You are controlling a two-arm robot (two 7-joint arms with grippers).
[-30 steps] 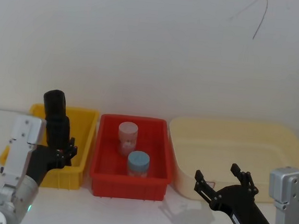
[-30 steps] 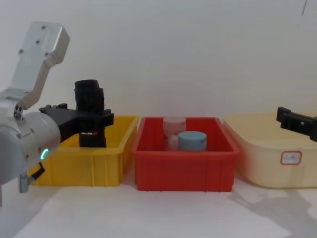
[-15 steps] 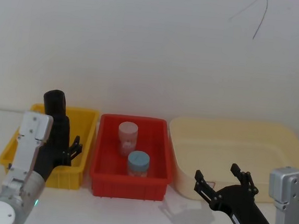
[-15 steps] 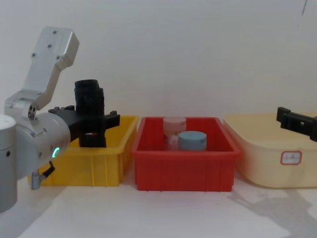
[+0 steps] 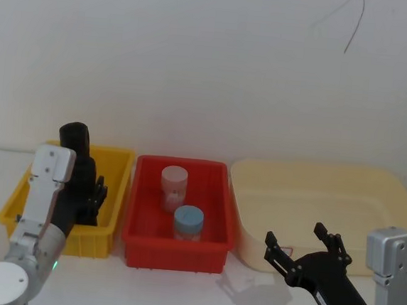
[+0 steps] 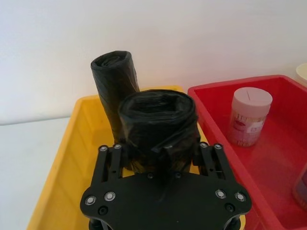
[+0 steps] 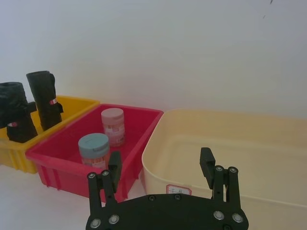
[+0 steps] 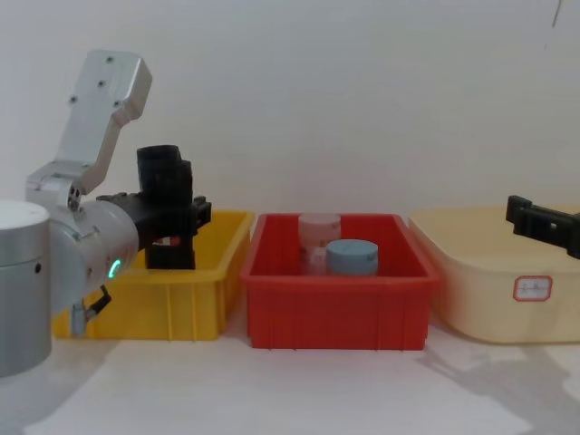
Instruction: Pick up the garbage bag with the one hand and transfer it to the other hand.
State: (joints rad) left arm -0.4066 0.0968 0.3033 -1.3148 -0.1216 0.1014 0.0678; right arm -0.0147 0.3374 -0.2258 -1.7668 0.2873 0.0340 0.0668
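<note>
In the left wrist view the base of the garbage bag (image 6: pixel 156 124) is hidden behind the left gripper (image 6: pixel 160 147), and the lower part of the second black roll (image 6: pixel 112 76) is covered by the garbage bag. The blue-lidded jar (image 6: pixel 303 184) is cut off at that view's edge. In the chest view the right gripper (image 8: pixel 544 224) is cut off by the edge, and the label (image 8: pixel 532 288) on the cream tub (image 8: pixel 471 299) cannot be read.

left end effector (image 5: pixel 92 189) extended forward, right end effector (image 5: pixel 294 234) low, fingers spread.
</note>
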